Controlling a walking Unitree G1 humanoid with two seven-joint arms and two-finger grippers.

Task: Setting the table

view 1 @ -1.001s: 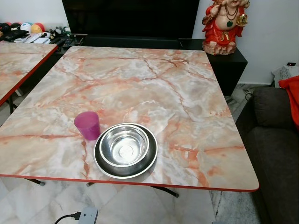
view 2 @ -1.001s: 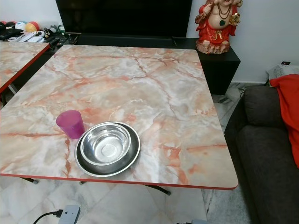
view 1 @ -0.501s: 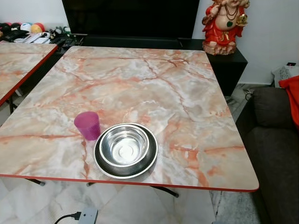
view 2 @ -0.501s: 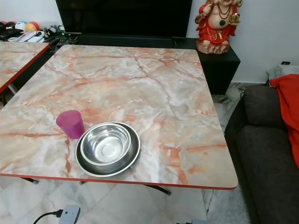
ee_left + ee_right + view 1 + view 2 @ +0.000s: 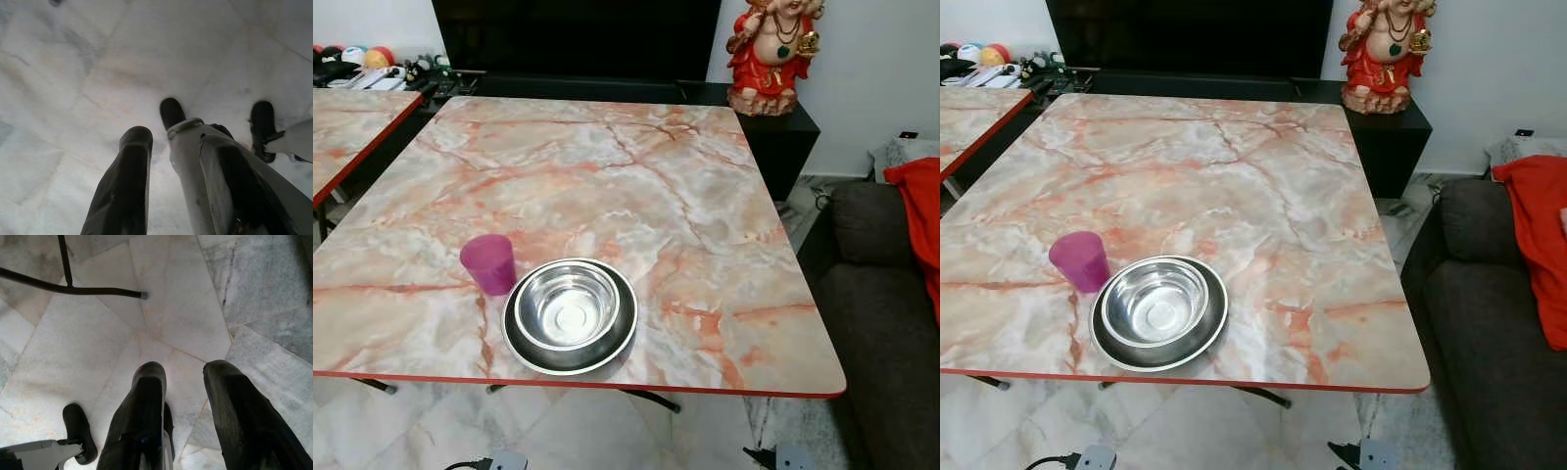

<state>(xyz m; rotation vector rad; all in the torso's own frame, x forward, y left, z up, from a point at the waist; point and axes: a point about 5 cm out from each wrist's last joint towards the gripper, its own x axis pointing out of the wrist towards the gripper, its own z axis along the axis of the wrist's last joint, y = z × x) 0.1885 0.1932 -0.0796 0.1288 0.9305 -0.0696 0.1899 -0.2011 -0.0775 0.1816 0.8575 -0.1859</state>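
Near the table's front edge, a steel bowl nests in a plate, pink cup touching, seemingly one setting; the left gripper and right gripper hang idle, fingers apart.

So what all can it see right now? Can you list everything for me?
table: one, pink-orange marble pattern with red edge, in front of the robot
second table: one, same pattern, at far left
cup: one, purple, upright near the table's front edge, just left of the plate
plate: one, dark with metal rim, near the front edge
bowl: one, shiny steel, sitting in the plate
statue: one, red and gold, on a black cabinet behind the table
sofa: one, dark grey, at right
cloth: one, red, draped on the sofa
floor: pale marble tiles
left gripper: black fingers apart, hanging over the floor
right gripper: black fingers apart, hanging over the floor
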